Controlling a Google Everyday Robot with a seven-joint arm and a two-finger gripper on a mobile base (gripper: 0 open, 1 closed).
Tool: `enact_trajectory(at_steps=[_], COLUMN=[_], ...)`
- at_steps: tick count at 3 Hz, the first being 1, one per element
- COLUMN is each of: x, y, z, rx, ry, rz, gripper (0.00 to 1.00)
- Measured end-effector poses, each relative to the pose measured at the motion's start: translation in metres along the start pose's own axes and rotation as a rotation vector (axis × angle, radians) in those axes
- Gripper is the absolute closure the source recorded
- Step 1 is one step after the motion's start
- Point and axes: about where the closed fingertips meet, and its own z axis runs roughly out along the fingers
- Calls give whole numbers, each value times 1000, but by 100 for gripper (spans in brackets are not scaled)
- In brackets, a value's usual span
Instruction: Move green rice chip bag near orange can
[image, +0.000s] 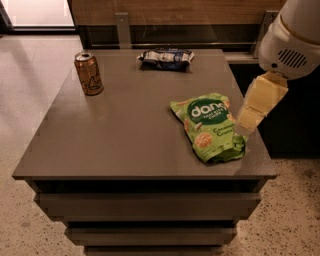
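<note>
The green rice chip bag (209, 126) lies flat on the right part of the grey table (125, 135), near its front right corner. The orange can (88, 73) stands upright at the table's back left, well apart from the bag. My gripper (248, 120) hangs from the white arm at the right edge, its pale yellow end just above the bag's right side.
A small dark blue and white bag (166, 57) lies at the back middle of the table. A wooden wall with metal posts runs behind. The table's right edge drops to a dark gap and speckled floor (295, 210).
</note>
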Motion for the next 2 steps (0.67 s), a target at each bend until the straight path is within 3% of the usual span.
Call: enact_trajectory(at_steps=[2], x=[-11], y=[-3], z=[35], rx=[45], ry=[81], rz=[288], gripper=[0])
